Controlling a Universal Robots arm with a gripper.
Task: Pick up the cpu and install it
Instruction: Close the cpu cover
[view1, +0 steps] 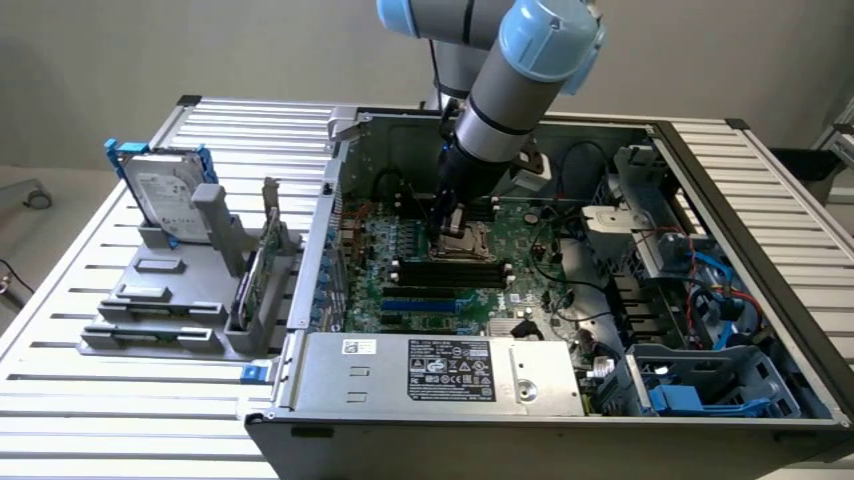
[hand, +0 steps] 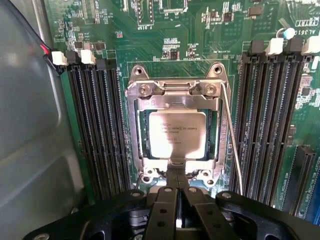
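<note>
- Gripper (hand: 176, 176): fingers pressed together, gripping nothing, tips at the socket frame (hand: 175, 90) edge.
- Cpu (hand: 176, 134): lying flat inside that frame, on the motherboard (hand: 150, 45), between memory slots (hand: 97, 125).

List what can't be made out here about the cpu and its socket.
- Wrist view: the socket frame edge nearest the gripper is partly covered by its shut fingertips, so contact there is unclear.
- Wrist view: the print on the cpu is too small to read.
- Exterior view: the socket is partly hidden by the gripper, so the cpu cannot be made out there.
</note>
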